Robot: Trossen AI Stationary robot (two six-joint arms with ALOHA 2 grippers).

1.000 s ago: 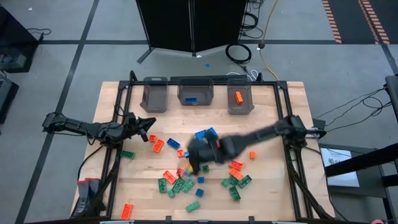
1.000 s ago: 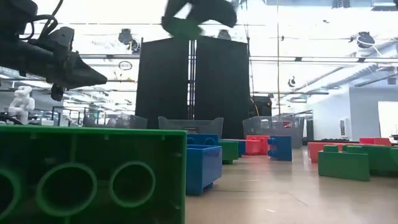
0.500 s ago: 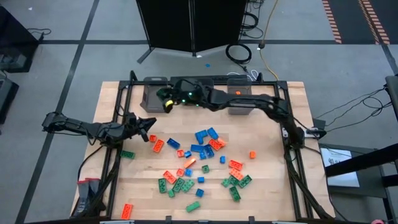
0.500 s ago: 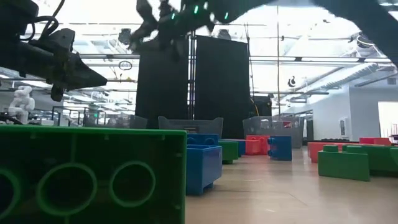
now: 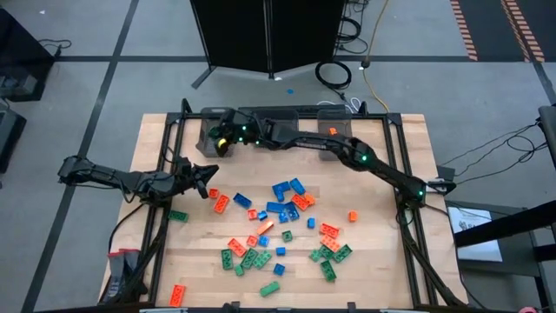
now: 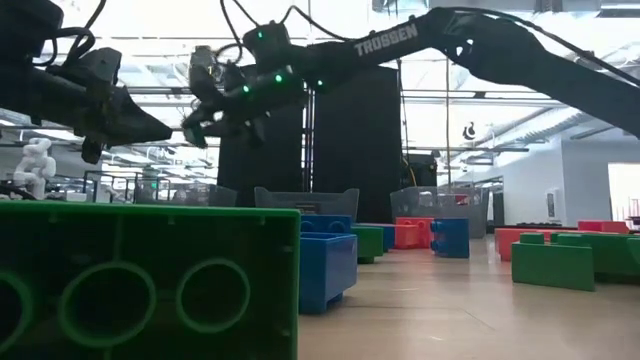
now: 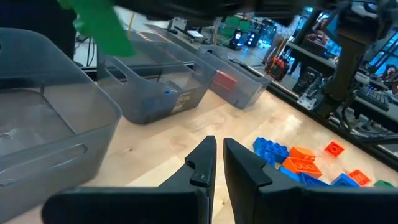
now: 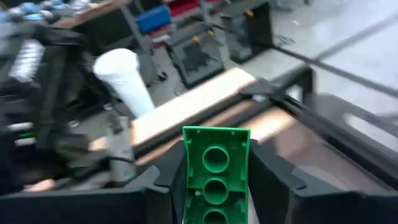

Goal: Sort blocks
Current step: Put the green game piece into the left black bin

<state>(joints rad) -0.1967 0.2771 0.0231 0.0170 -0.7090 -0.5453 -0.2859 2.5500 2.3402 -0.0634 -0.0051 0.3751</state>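
- My overhead feed is evenly lit, shadows soft on the pale wooden bench [image 5: 373, 261].
- Low view glares with backlight.
- Right wrist feed smears with blur.

Three bins at the table's twelve o'clock edge, blocks scattered toward six o'clock.

The bins stand side by side: left bin [image 5: 215, 132], middle bin [image 5: 273, 129], right bin [image 5: 334, 137]. The right gripper [image 5: 219, 143] hangs over the left bin, closed on a block [image 8: 215, 175]. The left gripper [image 5: 211, 172], fingers nearly together, sits at about nine o'clock on the table [image 5: 382, 261], near the loose blocks [image 5: 287, 198], which spread from the centre down to six o'clock and apart from the bins.
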